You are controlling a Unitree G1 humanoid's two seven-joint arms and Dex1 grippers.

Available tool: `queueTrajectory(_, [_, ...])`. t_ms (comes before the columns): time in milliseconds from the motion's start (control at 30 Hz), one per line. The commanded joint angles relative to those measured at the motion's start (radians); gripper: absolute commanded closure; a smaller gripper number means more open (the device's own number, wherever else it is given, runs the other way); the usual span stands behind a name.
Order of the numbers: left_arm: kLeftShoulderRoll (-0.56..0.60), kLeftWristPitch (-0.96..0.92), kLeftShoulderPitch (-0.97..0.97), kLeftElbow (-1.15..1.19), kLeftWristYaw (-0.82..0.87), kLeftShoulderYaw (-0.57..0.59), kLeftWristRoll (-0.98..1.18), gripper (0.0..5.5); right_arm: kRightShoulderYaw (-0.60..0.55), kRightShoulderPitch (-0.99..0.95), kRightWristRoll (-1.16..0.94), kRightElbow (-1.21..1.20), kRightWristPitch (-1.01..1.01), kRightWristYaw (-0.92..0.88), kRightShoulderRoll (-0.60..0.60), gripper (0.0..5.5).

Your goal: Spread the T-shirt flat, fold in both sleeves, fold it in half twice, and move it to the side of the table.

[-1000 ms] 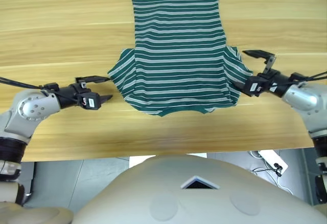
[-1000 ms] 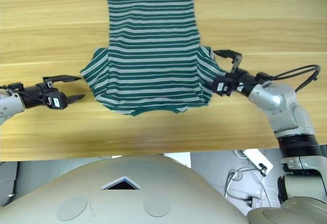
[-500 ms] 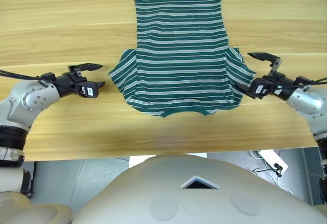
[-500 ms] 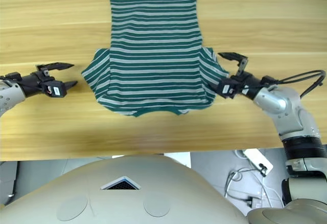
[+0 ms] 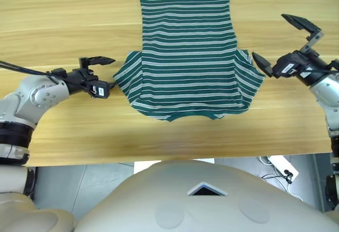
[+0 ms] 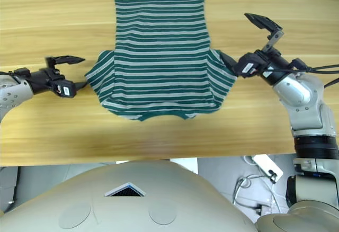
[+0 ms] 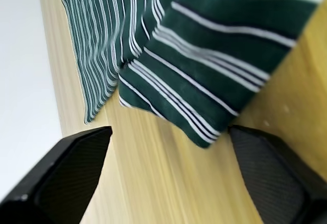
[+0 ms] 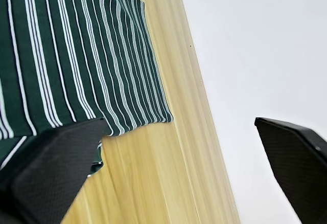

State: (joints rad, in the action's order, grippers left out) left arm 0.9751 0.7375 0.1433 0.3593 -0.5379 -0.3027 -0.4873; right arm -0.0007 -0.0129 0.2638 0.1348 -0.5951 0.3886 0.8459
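Observation:
A dark green T-shirt (image 5: 186,52) with thin white stripes lies flat on the wooden table (image 5: 63,20), hem at the far side, collar toward me. Both short sleeves stick out sideways. My left gripper (image 5: 110,73) is open just left of the left sleeve (image 5: 126,72). In the left wrist view that sleeve's corner (image 7: 204,81) lies between the two dark fingers (image 7: 66,173). My right gripper (image 5: 269,37) is open wide beside the right sleeve (image 5: 249,72), its lower fingertip close to the sleeve's far edge. The right wrist view looks along the shirt's side (image 8: 76,55).
Bare wood stretches left and right of the shirt. The table's near edge (image 5: 159,160) runs just short of the collar. Below it on the floor at the right lie a white power strip (image 5: 282,167) and cables.
My left gripper has moved right, up to the left sleeve. My right gripper has lifted away from the right sleeve toward the far side and opened wider. The shirt has stayed put.

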Motion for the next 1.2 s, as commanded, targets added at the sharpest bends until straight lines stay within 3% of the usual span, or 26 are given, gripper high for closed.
queueTrajectory(33, [-0.020, -0.003, -0.039, 0.021, -0.055, -0.074, -0.055, 1.57, -0.013, 0.002, -0.007, -0.020, 0.006, 0.011, -0.001, 0.10])
queueTrajectory(800, [-0.028, -0.073, 0.009, -0.019, -0.042, -0.073, -0.082, 5.48, 0.008, 0.019, 0.020, -0.016, 0.006, 0.017, -0.003, 0.10])
queueTrajectory(1200, [-0.052, -0.072, 0.006, -0.016, 0.023, -0.052, -0.098, 5.48, 0.009, 0.036, 0.021, -0.021, 0.001, 0.011, -0.009, 0.10])
